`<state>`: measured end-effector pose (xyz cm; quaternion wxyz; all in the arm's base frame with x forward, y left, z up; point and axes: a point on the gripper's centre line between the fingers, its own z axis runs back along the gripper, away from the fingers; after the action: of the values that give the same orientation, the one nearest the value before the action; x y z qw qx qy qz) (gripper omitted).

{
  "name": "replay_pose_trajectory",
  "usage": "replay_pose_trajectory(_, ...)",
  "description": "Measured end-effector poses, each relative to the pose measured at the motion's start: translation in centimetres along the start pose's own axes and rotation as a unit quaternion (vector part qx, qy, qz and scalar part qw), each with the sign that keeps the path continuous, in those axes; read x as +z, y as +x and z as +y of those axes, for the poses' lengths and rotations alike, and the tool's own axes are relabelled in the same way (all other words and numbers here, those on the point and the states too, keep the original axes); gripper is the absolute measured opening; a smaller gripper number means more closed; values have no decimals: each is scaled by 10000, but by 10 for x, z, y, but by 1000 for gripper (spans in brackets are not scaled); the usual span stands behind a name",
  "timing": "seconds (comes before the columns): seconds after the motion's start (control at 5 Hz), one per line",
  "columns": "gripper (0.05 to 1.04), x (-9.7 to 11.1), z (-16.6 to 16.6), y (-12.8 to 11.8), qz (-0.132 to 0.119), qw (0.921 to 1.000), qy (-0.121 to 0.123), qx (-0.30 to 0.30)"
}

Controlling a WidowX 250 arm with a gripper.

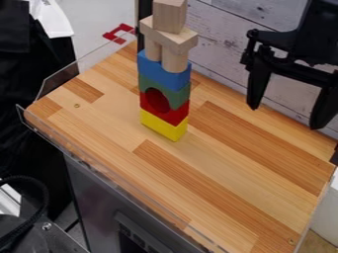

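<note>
My hand (286, 116): upper right of frame, fingers apart, unloaded | Block tower (164, 72): upper centre, upright on desk (221, 190) | Done: stacked, yellow block (162, 125) through natural-wood top block (169, 17) | Remaining: I cannot determine.

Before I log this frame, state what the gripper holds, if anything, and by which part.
Nothing is held: the pincer hangs open at the right, apart from the block tower.

The tabletop (218, 163) at the centre is smooth, satiny wood; the top blocks (175, 44) of the tower at upper centre look matt, bare wood.
</note>
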<state>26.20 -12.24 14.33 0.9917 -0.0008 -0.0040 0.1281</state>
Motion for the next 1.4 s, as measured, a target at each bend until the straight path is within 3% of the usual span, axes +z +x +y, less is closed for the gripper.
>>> replay_pose_trajectory(0.2, 1000, -8, 1, -1, 117, 9999, 88, 2)
replay_pose_trajectory(0.4, 1000, -6, 9, 3, 73, 9998, 166, 32)
replay_pose_trajectory(0.8, 1000, 41, 41, 24, -269, 9996, -54, -92)
replay_pose_trajectory(1.4, 1000, 61, 102, 33, 103, 9999, -120, -41)
